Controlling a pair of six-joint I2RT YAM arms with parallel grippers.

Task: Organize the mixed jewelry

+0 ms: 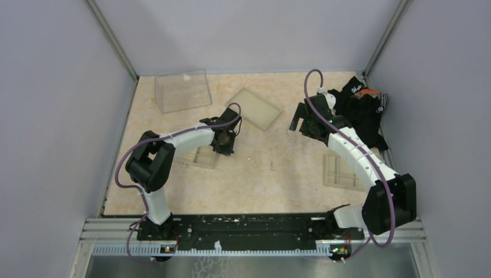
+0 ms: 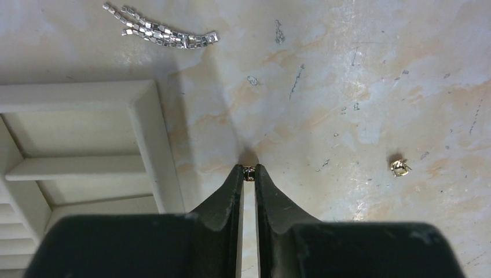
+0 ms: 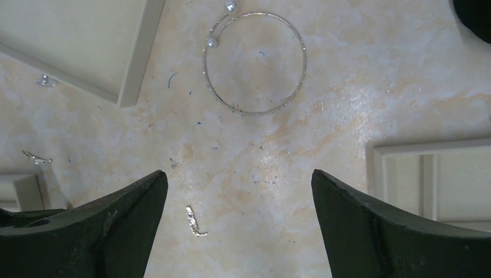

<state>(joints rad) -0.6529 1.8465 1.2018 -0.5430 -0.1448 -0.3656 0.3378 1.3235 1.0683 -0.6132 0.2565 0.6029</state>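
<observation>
1. Bright, even light falls from above on the pale surface (image 1: 260, 185).
2. A soft shadow lies past the left fingers (image 2: 228, 200).
3. Shiny glare spots show; the near fingers look a bit blurry.

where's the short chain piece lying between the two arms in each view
top external: short chain piece slightly right of and below centre.
left wrist: not in it.
right wrist: short chain piece low, left of centre.
shared landmark: the left-hand compartmented tray, at the left edge of both wrist views.
</observation>
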